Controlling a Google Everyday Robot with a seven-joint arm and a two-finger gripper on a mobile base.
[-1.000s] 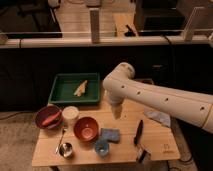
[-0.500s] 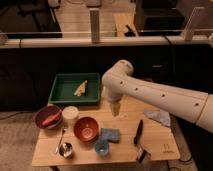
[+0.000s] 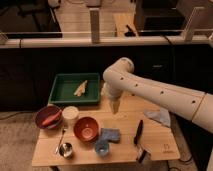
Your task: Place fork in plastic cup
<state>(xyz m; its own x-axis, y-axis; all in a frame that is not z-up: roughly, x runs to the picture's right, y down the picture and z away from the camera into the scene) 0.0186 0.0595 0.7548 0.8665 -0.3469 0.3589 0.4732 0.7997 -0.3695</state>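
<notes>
The thin, shiny metal fork [image 3: 60, 138] lies flat on the wooden table [image 3: 155, 145], just left of the glossy round red bowl [image 3: 86, 128]. The gripper [image 3: 115, 108] hangs point-down behind and to the right of that bowl, over bare wood, with its fingers apart and empty. A blue cup [image 3: 102, 147] stands in front of the bowl, near the table's front edge.
</notes>
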